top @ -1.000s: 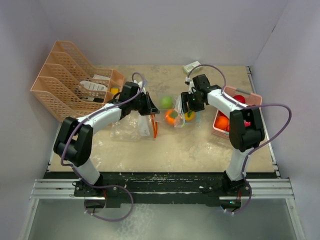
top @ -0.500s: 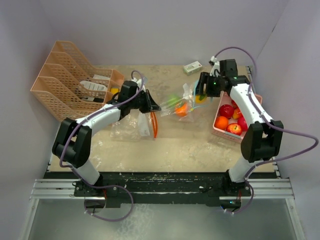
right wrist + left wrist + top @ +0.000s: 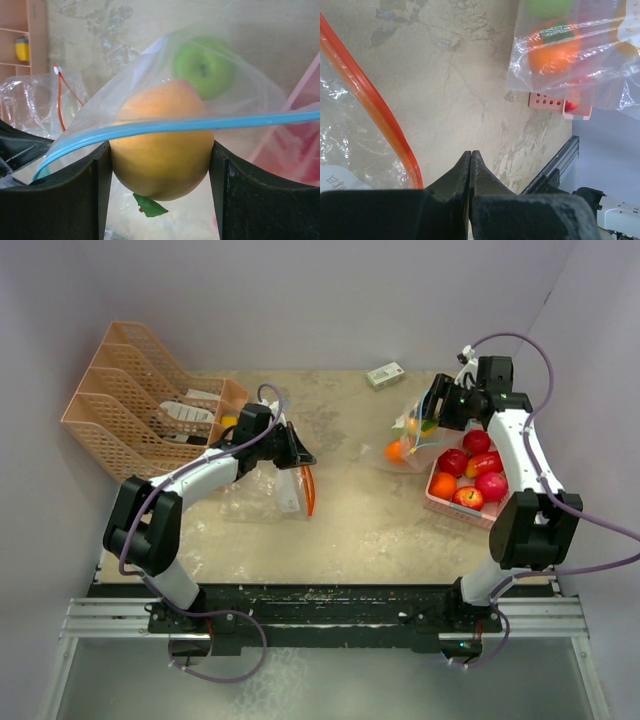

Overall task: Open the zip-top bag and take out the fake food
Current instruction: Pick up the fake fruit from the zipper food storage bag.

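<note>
The table (image 3: 360, 530) carries a peach file rack (image 3: 120, 410) at its far left corner and a pink basket (image 3: 432, 498) at its right edge.

From above, the left gripper (image 3: 298, 455) sits left of the table's middle, over the edge of a flat clear bag with an orange zip (image 3: 265, 490). The right gripper (image 3: 432, 418) is at the basket's far left corner with the zip-top bag (image 3: 410, 440) hanging from it. Whether that bag's bottom touches the table cannot be told.

The overhead view shows both grippers' jaws; the wrist views show them closer. The left wrist view shows the left gripper (image 3: 471, 155) closed finger to finger, with nothing seen between the tips. The orange zip (image 3: 375, 115) runs just beside it.

The right wrist view shows the right gripper (image 3: 160, 150) clamped on a yellow-orange fruit (image 3: 160, 175), one finger (image 3: 75, 200) on each side. The bag's blue zip (image 3: 200, 122) crosses in front of the fruit, and a green apple (image 3: 205, 67) lies behind it in the bag.

The overhead view best shows the basket's load: red apples (image 3: 455, 462) and an orange (image 3: 443, 485). It also shows another orange (image 3: 397, 451) low in the hanging bag.

A small box (image 3: 385, 374) lies at the table's far edge.
</note>
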Controlling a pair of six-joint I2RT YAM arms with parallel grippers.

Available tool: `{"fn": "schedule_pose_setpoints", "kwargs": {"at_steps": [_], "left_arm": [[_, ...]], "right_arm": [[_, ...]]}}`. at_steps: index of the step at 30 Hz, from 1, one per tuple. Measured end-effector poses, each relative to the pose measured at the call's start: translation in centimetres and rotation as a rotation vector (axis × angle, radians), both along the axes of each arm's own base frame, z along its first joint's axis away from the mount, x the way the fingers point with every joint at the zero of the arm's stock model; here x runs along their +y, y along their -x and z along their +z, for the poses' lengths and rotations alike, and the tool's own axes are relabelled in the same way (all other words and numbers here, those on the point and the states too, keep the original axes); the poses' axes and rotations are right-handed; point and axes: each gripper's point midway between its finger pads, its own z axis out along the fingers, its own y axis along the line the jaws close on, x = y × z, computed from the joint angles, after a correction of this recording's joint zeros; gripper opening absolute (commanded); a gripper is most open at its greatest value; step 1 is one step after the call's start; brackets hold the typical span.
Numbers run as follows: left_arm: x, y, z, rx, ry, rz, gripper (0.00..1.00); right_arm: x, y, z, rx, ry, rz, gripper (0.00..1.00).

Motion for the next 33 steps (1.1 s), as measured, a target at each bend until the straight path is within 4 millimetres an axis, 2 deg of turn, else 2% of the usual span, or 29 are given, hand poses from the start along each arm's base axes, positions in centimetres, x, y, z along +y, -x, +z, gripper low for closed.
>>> {"fn": "schedule_pose_setpoints", "kwargs": {"at_steps": [3,5,7,10,12,15,17,19,23,25,30,33], "left_arm": [[0.0,0.0,0.0,0.000,0.001,-0.001,0.01],[0.0,0.0,0.1,-0.001,0.003,-0.002,0.09],[-0.1,0.0,0.1,-0.002,0.006,-0.003,0.25],[-0.2,-0.1,0.3,-0.005,0.018,-0.005,0.60],[-0.5,-0.1,0.7,-0.010,0.039,-0.010,0.75],[-1.2,-0.3,1.4,-0.029,0.080,-0.031,0.97],[-1.6,-0.4,1.6,-0.033,0.104,-0.043,0.99],[-1.8,-0.5,1.8,-0.040,0.122,-0.053,0.99],[-2.2,-0.6,2.4,-0.050,0.148,-0.064,1.00],[-2.3,-0.6,2.4,-0.051,0.157,-0.069,0.96],[-2.7,-0.3,0.8,-0.022,0.153,-0.083,0.80],[-3.6,0.7,-1.0,0.020,0.141,-0.103,0.77]], "right_arm": [[0.4,0.2,0.0,0.001,-0.020,0.023,0.30],[0.8,0.6,-0.1,0.003,-0.038,0.039,0.30],[1.3,1.3,-0.3,0.013,-0.062,0.054,0.30],[2.5,2.1,0.4,0.003,-0.085,0.092,0.30],[3.9,2.6,1.2,-0.015,-0.092,0.133,0.30],[7.6,3.9,2.0,-0.036,-0.112,0.234,0.30],[10.2,5.6,2.1,-0.034,-0.144,0.306,0.30],[11.9,6.8,2.0,-0.025,-0.160,0.360,0.30],[12.2,7.3,1.9,-0.023,-0.157,0.384,0.30],[11.8,7.3,1.2,-0.014,-0.147,0.384,0.30],[10.9,9.0,-4.1,0.106,-0.119,0.367,0.29],[10.5,9.9,-7.1,0.187,-0.103,0.355,0.29]]}}
